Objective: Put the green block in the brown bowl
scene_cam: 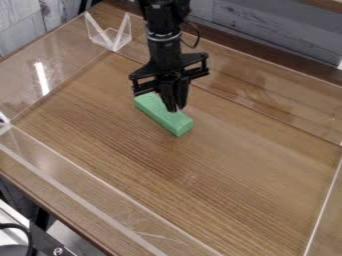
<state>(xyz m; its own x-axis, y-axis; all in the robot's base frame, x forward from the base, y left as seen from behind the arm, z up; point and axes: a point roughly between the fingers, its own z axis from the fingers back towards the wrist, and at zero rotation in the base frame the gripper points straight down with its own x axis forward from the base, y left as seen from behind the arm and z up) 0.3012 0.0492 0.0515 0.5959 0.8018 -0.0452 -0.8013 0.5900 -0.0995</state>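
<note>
Inspection of the single view. The green block (163, 113) lies flat on the wooden surface (201, 190), its long side running from upper left to lower right, inside a clear-walled enclosure (40, 70). It appears to rest on the surface under its own weight; no lift is evident.

The hand (171, 98) points straight down over the upper half of the block. Its dark fingers (175, 96) overlap the block's far edge in this view. The fingers look slightly parted, but whether they are released or clamped on the block cannot be told: the contact area is hidden behind the fingers themselves.

Placement reads as a grasp attempt across the block's short width, which would suit a narrow bar of this kind.

No brown bowl is visible anywhere in the view. Judgement: the task is at an early stage, with the block not secured in any way that shows.
</note>
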